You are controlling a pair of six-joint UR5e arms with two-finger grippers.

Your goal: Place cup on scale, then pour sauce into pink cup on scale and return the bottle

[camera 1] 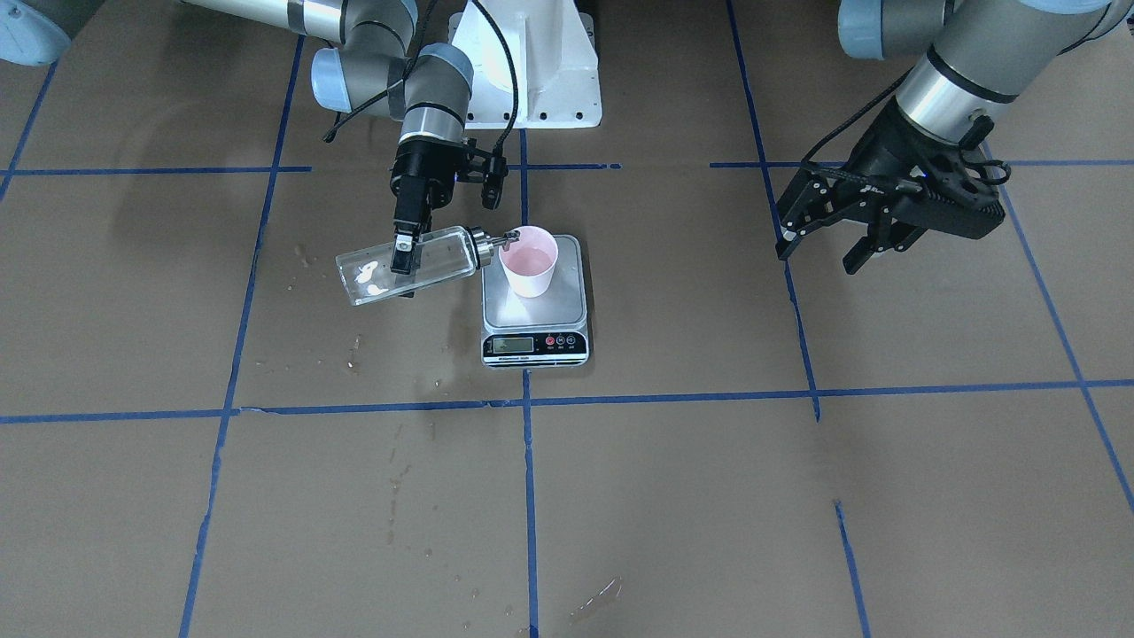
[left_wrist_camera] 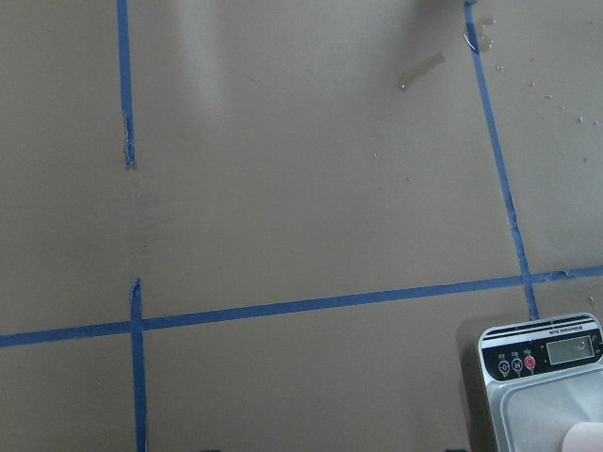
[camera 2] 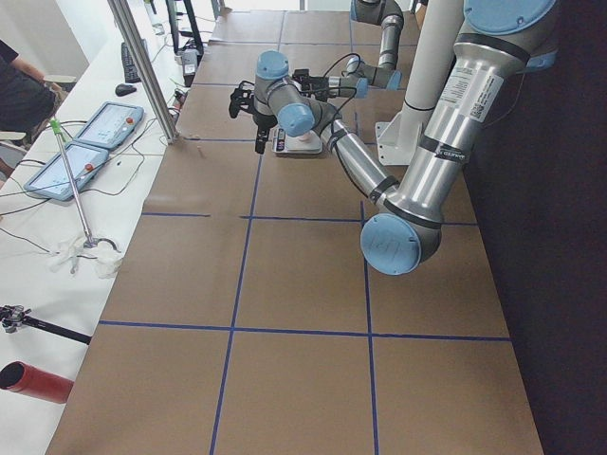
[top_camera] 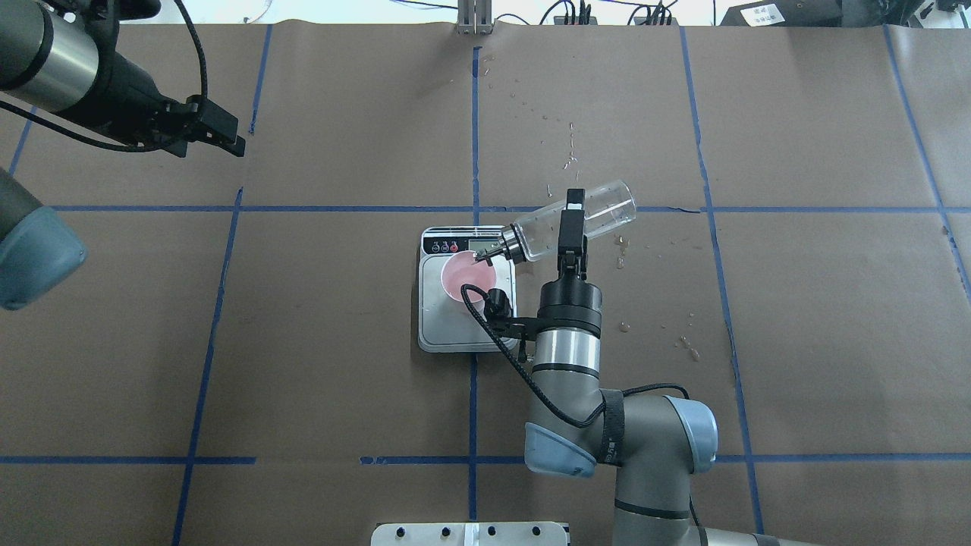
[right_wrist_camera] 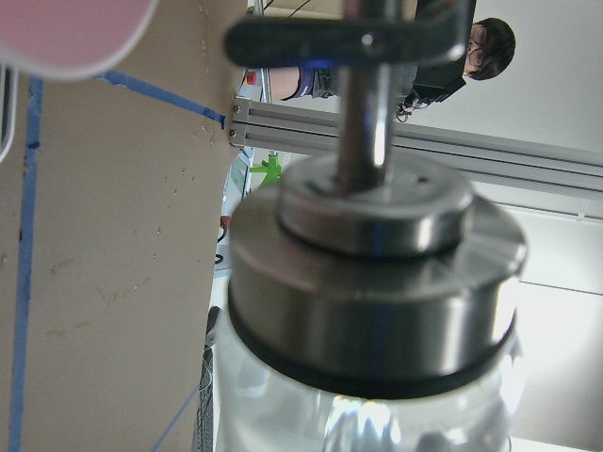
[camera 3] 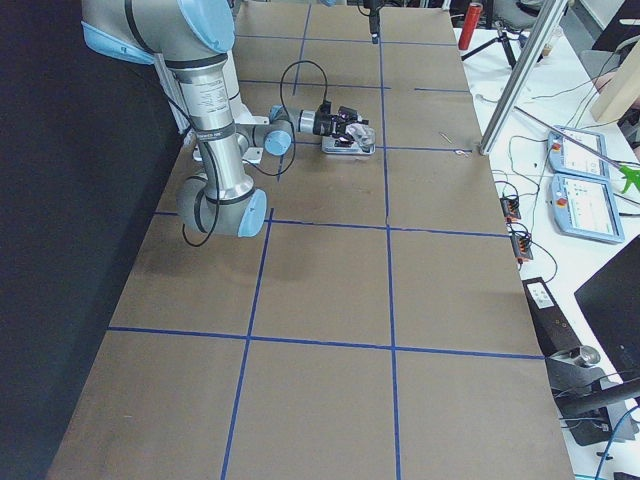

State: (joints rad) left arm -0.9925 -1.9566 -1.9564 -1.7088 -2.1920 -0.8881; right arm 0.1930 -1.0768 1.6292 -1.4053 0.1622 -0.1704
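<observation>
The right gripper (camera 1: pixel 406 254), fingers clamped across the middle of the bottle (camera 1: pixel 443 255), holds it tipped nearly level. The silver pourer (camera 1: pixel 483 245) reaches over the rim of the pink cup (camera 1: pixel 530 262), which stands on the scale (camera 1: pixel 540 312). The left gripper (camera 1: pixel 819 259) hangs well apart over the table, fingers spread and empty. The glass looks rigid, smooth and breakable — likely slick where wet — so a firm mid-body hold seems the safest place to carry it. The clear sauce cannot be told from the glass here, and the light cup would tip easily.
</observation>
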